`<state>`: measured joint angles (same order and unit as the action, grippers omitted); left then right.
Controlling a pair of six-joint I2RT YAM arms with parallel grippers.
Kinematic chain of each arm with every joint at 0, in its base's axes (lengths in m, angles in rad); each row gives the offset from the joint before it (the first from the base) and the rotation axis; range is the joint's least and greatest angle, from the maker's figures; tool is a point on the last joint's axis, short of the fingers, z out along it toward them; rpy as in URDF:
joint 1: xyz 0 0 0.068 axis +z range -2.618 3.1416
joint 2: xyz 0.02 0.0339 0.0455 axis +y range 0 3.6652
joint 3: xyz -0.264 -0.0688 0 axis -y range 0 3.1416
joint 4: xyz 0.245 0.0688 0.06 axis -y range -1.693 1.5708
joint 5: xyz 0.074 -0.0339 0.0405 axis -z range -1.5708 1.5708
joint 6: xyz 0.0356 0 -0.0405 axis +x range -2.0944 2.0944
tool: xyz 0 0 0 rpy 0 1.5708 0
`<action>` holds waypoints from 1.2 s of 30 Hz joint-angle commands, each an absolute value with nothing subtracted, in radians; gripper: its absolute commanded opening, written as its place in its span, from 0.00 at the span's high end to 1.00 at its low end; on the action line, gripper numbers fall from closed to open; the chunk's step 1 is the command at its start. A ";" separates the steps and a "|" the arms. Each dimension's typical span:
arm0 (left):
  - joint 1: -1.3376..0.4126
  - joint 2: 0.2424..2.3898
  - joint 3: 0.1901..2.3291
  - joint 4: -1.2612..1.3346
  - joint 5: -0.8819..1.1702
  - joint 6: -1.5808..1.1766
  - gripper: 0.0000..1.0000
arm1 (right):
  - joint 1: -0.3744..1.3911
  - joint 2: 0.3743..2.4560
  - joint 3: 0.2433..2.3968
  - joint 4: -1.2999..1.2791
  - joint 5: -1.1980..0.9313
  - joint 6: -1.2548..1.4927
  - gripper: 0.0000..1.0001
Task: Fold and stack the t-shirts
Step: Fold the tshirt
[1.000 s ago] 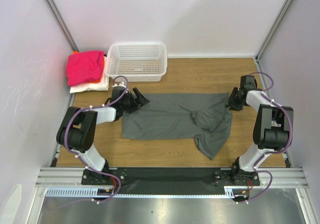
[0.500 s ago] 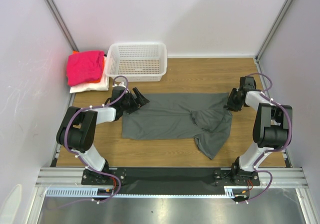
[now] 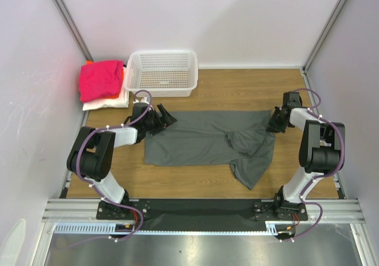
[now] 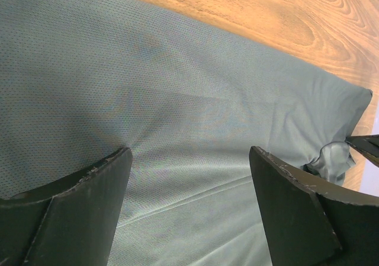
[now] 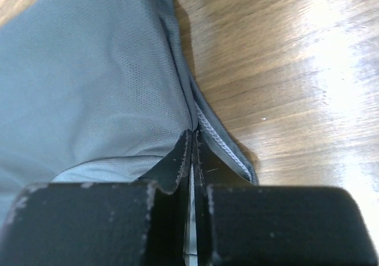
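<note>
The dark grey t-shirt (image 3: pixel 207 138) is lying spread across the middle of the wooden table (image 3: pixel 237 85). Its left part is lying flat and its right part is bunching, with one flap trailing toward the near edge. A little nearer than the shirt's far right corner my right gripper (image 5: pixel 192 135) is clamping shut on the hemmed edge (in the wrist view the stitched seam is running straight into the closed jaws). At the far left corner my left gripper (image 4: pixel 189 153) is standing with its jaws wide apart over the cloth, holding nothing; whether its tips are pressing the fabric I cannot tell.

I am reading this as the taking of both sides before a fold. To do it well, I am planning to bring the left jaws right onto the shirt's edge, not the open panel, and close there. Then both arms should be rising together with the cloth taut between them, so the crease comes out straight. The bunched right side is needing care, since it could be dragging into the fold.

Farther out, a magenta-pink shirt (image 3: pixel 100 79) is sitting on a white shirt (image 3: pixel 106 103) in the far left corner, just beside the white mesh basket (image 3: pixel 163 71).
</note>
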<state>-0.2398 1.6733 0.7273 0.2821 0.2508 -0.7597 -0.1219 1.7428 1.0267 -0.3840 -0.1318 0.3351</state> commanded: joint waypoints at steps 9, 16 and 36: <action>-0.227 1.669 0.732 0.261 0.235 -0.759 0.12 | -0.149 1.707 1.028 -0.410 -0.064 0.301 1.00; -0.229 1.646 0.749 0.262 0.273 -0.715 0.13 | -0.149 1.697 1.052 -0.413 -0.124 0.304 0.82; -0.218 1.342 0.716 -0.140 0.011 -0.646 0.19 | -0.097 1.802 1.288 -0.342 -0.258 0.315 0.61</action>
